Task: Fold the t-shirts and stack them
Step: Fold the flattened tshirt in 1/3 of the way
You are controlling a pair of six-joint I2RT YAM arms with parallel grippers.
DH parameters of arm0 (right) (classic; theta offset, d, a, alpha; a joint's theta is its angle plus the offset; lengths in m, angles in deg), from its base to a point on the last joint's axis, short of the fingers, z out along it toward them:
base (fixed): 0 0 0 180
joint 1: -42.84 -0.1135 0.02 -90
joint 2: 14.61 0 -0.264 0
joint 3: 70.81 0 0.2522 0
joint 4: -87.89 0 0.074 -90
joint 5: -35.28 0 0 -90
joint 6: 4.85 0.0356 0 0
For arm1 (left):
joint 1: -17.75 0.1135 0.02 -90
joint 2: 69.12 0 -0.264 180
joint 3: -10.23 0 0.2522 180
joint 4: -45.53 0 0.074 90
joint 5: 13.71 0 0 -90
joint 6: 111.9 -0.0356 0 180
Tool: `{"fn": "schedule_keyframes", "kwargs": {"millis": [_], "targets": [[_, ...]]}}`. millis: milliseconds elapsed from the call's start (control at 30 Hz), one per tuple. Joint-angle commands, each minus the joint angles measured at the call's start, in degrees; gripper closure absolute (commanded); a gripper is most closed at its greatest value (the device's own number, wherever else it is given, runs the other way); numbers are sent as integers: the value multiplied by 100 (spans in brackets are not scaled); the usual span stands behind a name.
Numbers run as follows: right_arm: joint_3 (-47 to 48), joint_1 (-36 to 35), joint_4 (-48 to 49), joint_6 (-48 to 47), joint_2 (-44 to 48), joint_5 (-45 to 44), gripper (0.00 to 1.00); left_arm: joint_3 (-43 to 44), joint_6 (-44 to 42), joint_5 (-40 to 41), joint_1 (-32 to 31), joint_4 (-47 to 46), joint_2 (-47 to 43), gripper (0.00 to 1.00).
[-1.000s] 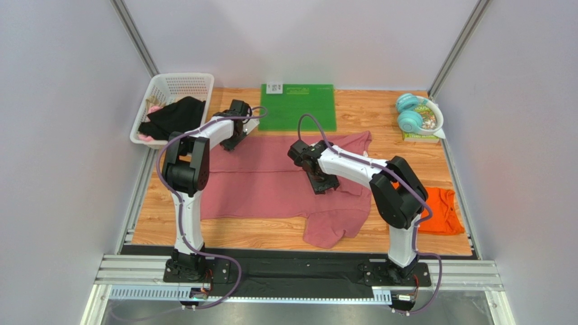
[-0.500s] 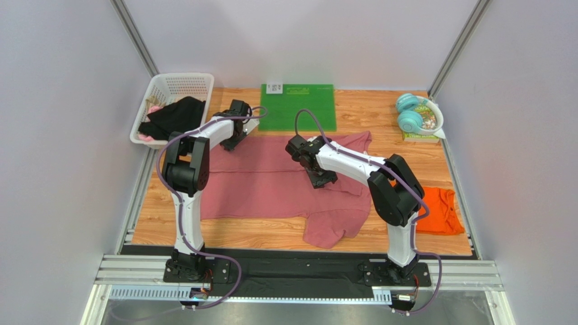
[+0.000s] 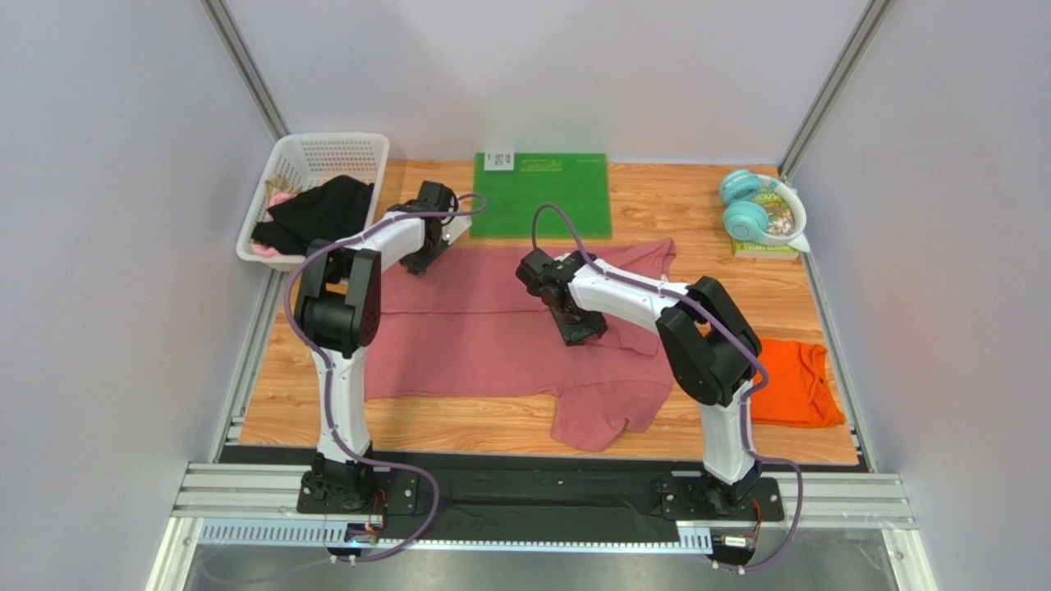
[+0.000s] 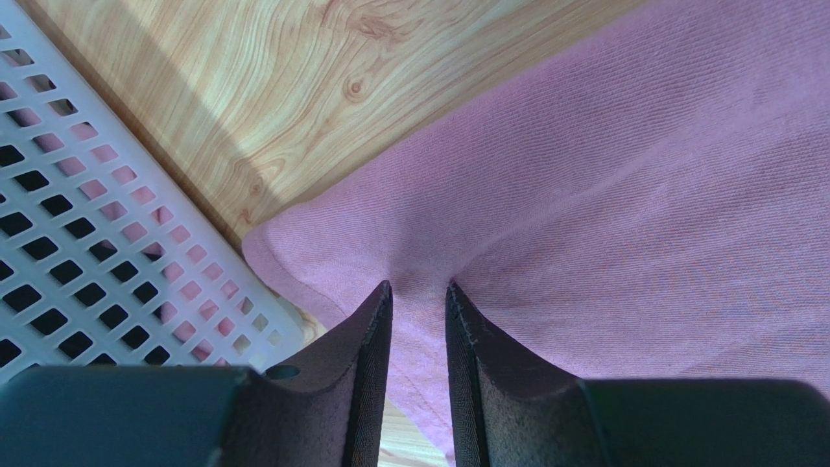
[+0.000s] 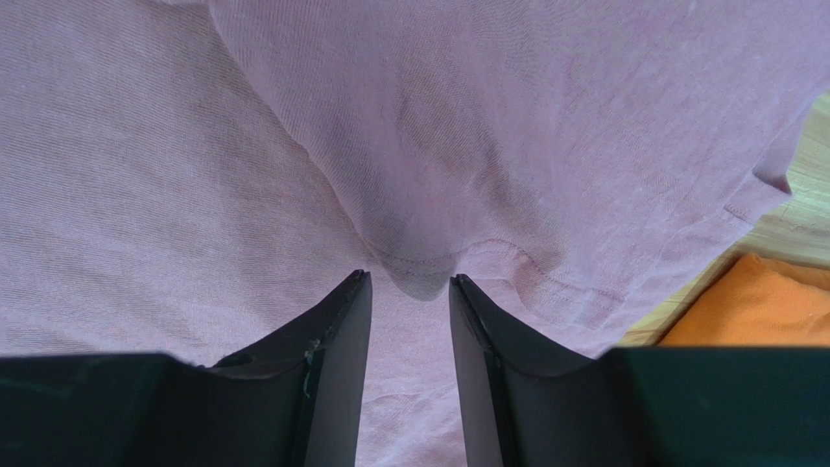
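Movement is slight: the right gripper [image 5: 409, 277], closing over a hem fold of the pink t-shirt [image 3: 481, 333] spread mid-table, has edged left; the left gripper [image 4: 419, 287] stays part-open over its far corner. Folding's barely begun.

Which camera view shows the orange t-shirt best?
The top external view: the orange t-shirt lies partly behind the right arm. The right wrist view shows only an edge of it; the left wrist view shows none.

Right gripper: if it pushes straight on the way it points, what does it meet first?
The pink t-shirt: a bunched hem fold lies just ahead of the open jaws of the right gripper, not yet pinched, with more shirt lying behind it.
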Motion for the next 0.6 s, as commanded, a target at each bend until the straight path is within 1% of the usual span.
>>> {"fn": "schedule_keyframes", "kwargs": {"millis": [0,67,100,233,367,433,567], "targets": [[126,-5,193,-63,-55,-74,64,-66,-27,-43,60,159,-158,66],[118,4,202,-63,-64,-74,69,-83,-36,-43,60,142,-158,66],[118,4,211,-63,-55,-83,75,-101,-36,-35,60,124,-158,66],[118,83,211,-71,-3,-74,89,-136,-54,-17,60,89,-167,66],[100,145,202,-71,42,-31,94,-154,-54,-43,68,80,-176,66],[83,162,202,-71,68,-22,99,-163,-45,-35,60,72,-176,66],[74,189,185,-98,173,-57,100,-180,-45,-35,60,72,-176,66]]}}
